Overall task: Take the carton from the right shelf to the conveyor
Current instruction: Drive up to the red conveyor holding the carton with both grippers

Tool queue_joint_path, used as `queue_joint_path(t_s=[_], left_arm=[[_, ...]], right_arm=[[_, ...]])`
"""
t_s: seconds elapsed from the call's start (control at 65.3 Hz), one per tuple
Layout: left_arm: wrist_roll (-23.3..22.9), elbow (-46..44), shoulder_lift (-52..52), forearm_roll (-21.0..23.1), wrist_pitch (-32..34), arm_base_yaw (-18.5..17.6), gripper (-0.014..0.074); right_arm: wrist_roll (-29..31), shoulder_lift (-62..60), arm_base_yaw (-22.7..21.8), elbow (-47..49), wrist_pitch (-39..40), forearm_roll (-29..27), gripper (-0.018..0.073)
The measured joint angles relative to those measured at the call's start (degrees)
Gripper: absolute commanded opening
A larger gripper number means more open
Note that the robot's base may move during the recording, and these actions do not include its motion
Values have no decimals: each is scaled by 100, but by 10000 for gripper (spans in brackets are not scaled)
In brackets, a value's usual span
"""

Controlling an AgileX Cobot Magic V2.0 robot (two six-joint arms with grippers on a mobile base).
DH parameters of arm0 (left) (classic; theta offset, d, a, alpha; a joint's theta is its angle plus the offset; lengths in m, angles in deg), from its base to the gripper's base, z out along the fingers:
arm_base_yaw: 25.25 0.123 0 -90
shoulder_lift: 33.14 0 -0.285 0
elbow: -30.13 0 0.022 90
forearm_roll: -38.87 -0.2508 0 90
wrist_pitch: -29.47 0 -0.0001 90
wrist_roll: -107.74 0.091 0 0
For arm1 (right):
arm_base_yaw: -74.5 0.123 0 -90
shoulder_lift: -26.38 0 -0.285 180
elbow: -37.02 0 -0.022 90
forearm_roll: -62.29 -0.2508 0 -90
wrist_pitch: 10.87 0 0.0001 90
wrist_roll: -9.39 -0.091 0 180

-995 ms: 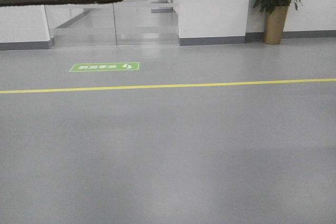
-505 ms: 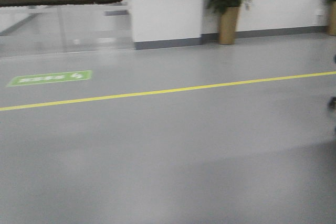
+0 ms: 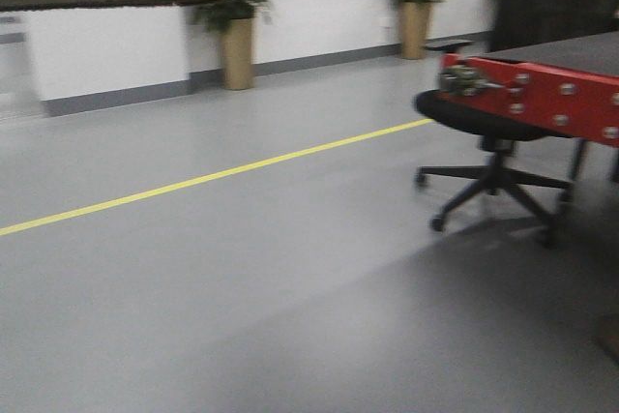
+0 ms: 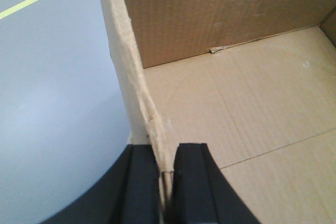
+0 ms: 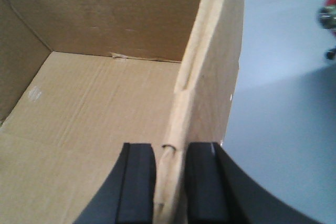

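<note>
Front view swung right: green floor sign and glass partition gone. Conveyor [image 3: 553,100] and office chair [image 3: 489,160] now in frame at right; yellow line [image 3: 213,177] slants steeper.

The grey floor [image 3: 242,316] is smooth and dully glossy, with a yellow line [image 3: 193,181] painted diagonally across it. A black office chair [image 3: 493,176] stands on its castors at the right, its seat just beside the red-framed conveyor [image 3: 542,94]. Along the far wall [image 3: 106,45] stand a near planter [image 3: 237,50] and a far planter [image 3: 414,26].
</note>
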Motion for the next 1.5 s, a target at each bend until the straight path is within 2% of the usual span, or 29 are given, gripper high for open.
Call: queue_joint_path(t_s=[0.337,0.934,1.5], left_arm=[[0,0,0,-75,0,-22,-10],[0,0,0,-734,67,-64,-10],[0,0,0,-761,88,-68,-10]], right_arm=[[0,0,0,0,12,0,-69],[0,0,18,0,161,-102,-69],[-10,0,27,0,184,-102,-69]])
